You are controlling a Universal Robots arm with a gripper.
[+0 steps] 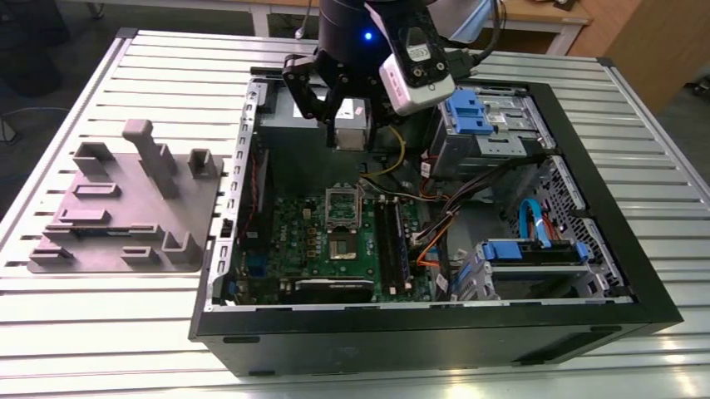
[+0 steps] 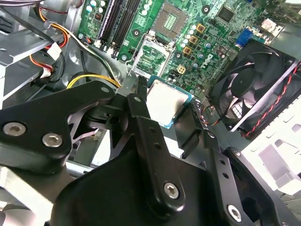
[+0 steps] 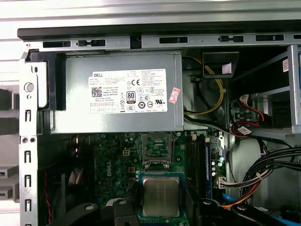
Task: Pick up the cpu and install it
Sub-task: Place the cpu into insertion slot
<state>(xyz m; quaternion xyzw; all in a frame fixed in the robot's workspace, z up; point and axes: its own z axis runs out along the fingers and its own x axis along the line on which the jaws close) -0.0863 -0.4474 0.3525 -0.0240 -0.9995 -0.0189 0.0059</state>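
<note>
My gripper (image 1: 352,126) hangs high over the back of the open computer case (image 1: 444,328), shut on the cpu (image 1: 352,115). In both wrist views the cpu (image 2: 165,100) (image 3: 161,195) is a small square with a pale silver top and a green edge, clamped between the black fingers (image 2: 137,101). Below it on the green motherboard (image 1: 291,245) lies the open socket (image 2: 170,18) (image 1: 342,247). The socket's metal frame (image 2: 153,54) (image 3: 156,146) is flipped up beside it.
A grey power supply (image 3: 117,94) fills the case's back corner. Long black RAM slots (image 1: 388,233) run beside the socket. A black fan (image 2: 254,89), loose coloured cables (image 1: 438,224) and blue drive bays (image 1: 480,112) crowd the case. A grey fixture (image 1: 122,208) sits on the slatted table.
</note>
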